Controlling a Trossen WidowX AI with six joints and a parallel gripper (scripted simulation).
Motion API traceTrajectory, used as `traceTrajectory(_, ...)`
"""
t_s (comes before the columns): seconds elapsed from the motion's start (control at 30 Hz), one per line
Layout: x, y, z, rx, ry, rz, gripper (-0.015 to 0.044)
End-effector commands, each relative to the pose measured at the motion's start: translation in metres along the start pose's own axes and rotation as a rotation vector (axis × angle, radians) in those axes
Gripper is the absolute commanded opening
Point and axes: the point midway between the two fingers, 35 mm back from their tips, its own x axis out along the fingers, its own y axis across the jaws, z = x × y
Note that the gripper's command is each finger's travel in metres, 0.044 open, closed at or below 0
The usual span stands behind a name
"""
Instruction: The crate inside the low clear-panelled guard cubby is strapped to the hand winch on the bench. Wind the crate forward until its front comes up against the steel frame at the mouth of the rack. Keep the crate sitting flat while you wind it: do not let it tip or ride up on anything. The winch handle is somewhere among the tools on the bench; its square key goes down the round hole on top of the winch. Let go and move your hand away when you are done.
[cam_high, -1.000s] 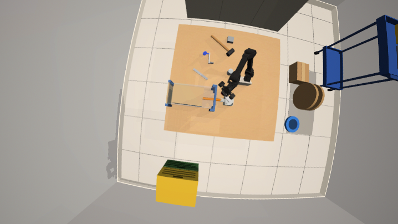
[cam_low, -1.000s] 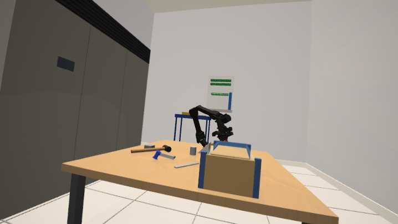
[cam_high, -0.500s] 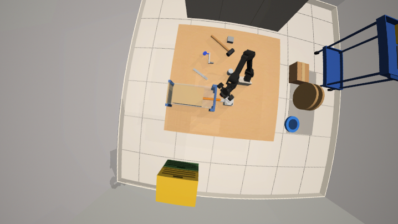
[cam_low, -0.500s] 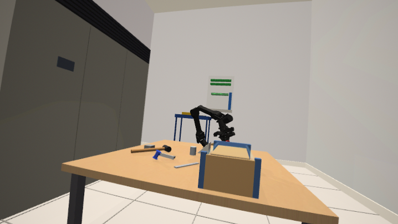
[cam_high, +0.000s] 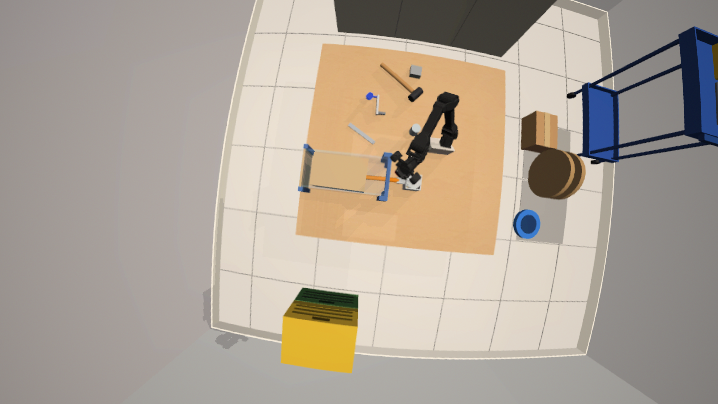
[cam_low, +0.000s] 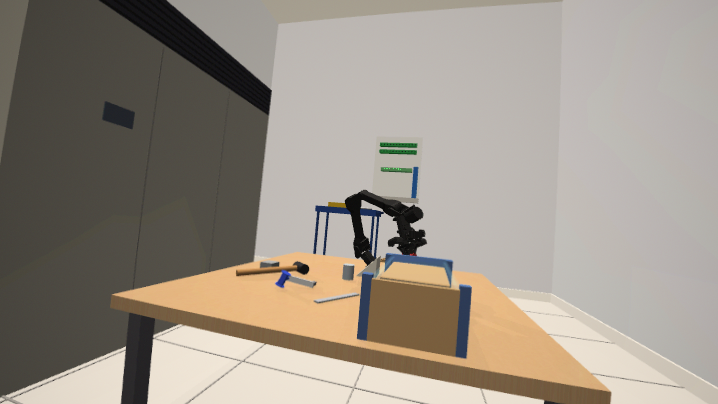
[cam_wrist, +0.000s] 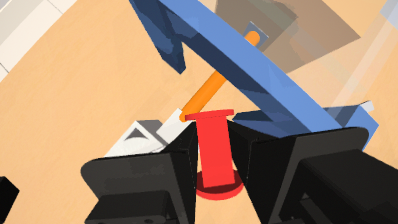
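Black parallel-jaw gripper (cam_wrist: 214, 145) closed on the red grip of the winch handle (cam_wrist: 215, 150), fingers pressing both sides of the red cylinder, narrow opening between them. Handle standing upright, with a flat red cap on top and a round red flange at the bottom. White-grey hand winch (cam_wrist: 145, 140) just beside the gripper on the light wooden bench (cam_high: 451, 211), partly hidden by the left finger. Orange strap (cam_wrist: 207, 92) running tight from the winch, under the blue steel frame (cam_wrist: 260, 70) at the mouth of the rack, to a small plate on the front of the brown crate (cam_high: 335, 170). Crate sitting flat inside the low clear-panelled guard cubby (cam_high: 306, 150), between the blue corner posts; front face apart from the frame in the top view, how close cannot be told exactly. Black robot arm (cam_high: 431, 125) reaching from its base down to the winch.

Elsewhere on the bench, well apart from the winch: wooden hammer with black head (cam_high: 400, 81), small grey block (cam_high: 415, 71), grey crank with blue knob (cam_high: 375, 103), flat grey metal bar (cam_high: 361, 133), short grey cylinder (cam_high: 415, 129).
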Motion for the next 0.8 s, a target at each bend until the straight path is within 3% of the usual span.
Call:
traceTrajectory(0.0,0.004,0.006,0.009,0.008,-0.012,0.009,0.0)
traceTrajectory(0.77,0.012,0.019,0.027,0.008,-0.013,0.009,0.0)
